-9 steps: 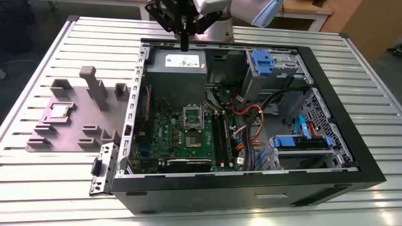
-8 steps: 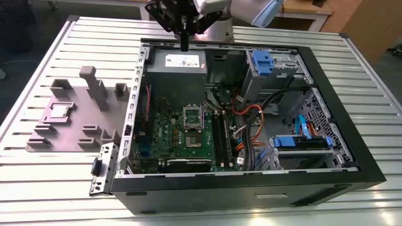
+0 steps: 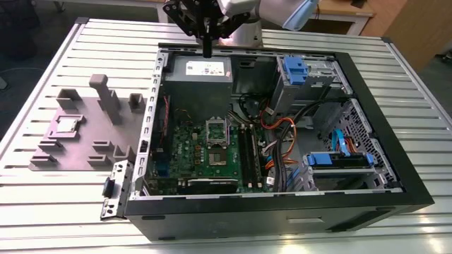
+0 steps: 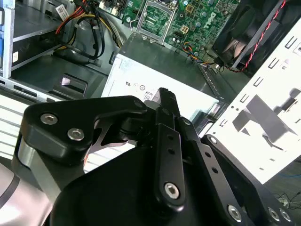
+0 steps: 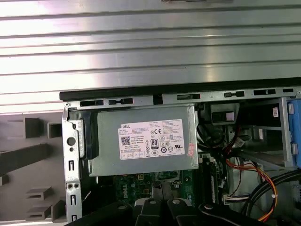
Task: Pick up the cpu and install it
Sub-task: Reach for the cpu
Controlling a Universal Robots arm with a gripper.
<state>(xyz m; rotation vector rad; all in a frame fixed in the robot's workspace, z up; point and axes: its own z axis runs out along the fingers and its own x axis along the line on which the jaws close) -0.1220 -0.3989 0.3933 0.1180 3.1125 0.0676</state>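
The cpu (image 3: 67, 125), a small flat silver square, lies in a recess of the grey fixture plate (image 3: 84, 153) on the exterior view's left, outside the computer case (image 3: 282, 211). My black gripper (image 3: 207, 52) hangs high over the case's far edge, above the grey power supply (image 3: 198, 79), far from the cpu. Its fingers (image 4: 165, 101) are drawn together with nothing between them. On the green motherboard (image 3: 190, 153) the silver socket frame (image 3: 217, 132) stands empty; it is also in the second wrist view (image 4: 157, 19).
The open case lies on a slatted metal table (image 3: 42, 206). Inside are orange and black cables (image 3: 279, 132), blue drive brackets (image 3: 295, 69) and a fan (image 4: 244, 33). One tall grey post rises from the fixture plate.
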